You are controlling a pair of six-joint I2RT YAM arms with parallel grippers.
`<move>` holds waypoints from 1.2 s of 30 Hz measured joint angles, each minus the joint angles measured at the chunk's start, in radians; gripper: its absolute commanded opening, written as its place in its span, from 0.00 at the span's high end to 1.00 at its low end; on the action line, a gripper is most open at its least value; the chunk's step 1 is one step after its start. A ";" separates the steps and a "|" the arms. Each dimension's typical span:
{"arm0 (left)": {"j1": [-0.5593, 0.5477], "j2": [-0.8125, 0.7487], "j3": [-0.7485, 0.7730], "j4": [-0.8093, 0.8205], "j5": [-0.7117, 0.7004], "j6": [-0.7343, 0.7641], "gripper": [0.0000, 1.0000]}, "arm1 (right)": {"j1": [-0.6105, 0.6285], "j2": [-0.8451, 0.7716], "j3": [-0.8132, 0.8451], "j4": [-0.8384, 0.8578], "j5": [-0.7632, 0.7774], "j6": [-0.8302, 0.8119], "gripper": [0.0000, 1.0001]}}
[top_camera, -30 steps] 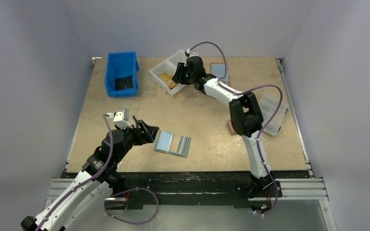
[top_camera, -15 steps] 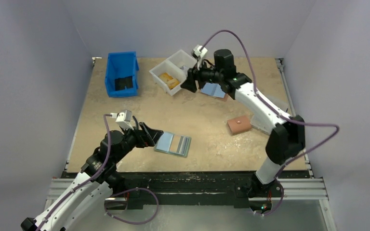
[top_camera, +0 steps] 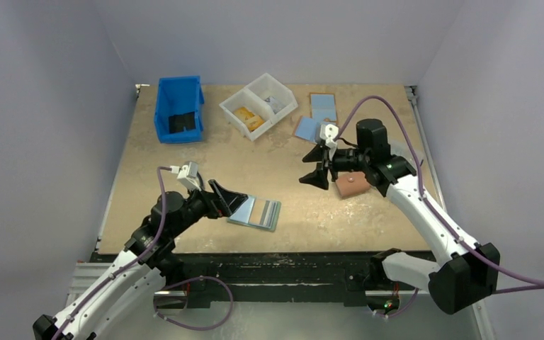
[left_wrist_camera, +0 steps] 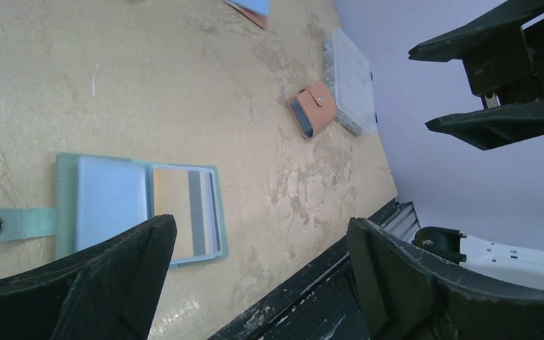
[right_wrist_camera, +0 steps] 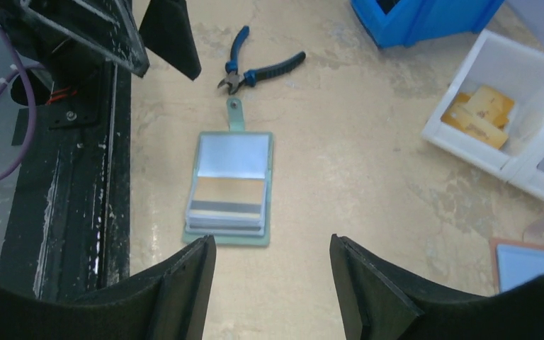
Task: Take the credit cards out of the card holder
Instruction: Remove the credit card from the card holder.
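The teal card holder [top_camera: 253, 212] lies open and flat on the table, its snap tab toward the left arm. It also shows in the left wrist view [left_wrist_camera: 67, 205] and the right wrist view [right_wrist_camera: 230, 185]. In its clear sleeves sits a tan-orange credit card [left_wrist_camera: 183, 218] with a grey stripe, also seen from the right wrist [right_wrist_camera: 227, 193]. My left gripper [top_camera: 231, 199] is open and empty, raised just left of the holder. My right gripper [top_camera: 316, 165] is open and empty, above the table to the holder's right and well apart from it.
A salmon-pink wallet [top_camera: 352, 184] lies by the right arm. A white bin [top_camera: 258, 106] holds tan cards [right_wrist_camera: 478, 113]. A blue bin [top_camera: 179, 108] holds a dark flat thing. Flat light-blue wallets [top_camera: 322, 106] lie at the back. Pliers [right_wrist_camera: 258, 69] lie near the snap tab. A clear box [left_wrist_camera: 353, 71] sits at right.
My right arm has swung from the white bin at the back down to the middle right of the table, jaws open. My left gripper has edged forward and up by the holder.
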 measured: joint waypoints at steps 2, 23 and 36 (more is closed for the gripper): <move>0.000 0.016 -0.007 0.017 0.008 -0.014 0.01 | -0.037 -0.023 -0.056 0.032 -0.042 0.005 0.32; 0.000 0.164 -0.008 0.090 0.016 -0.009 0.01 | -0.098 -0.016 -0.169 0.174 -0.154 0.040 0.32; 0.000 0.194 -0.008 0.090 0.002 0.018 0.01 | -0.098 0.002 -0.184 0.176 -0.158 0.027 0.33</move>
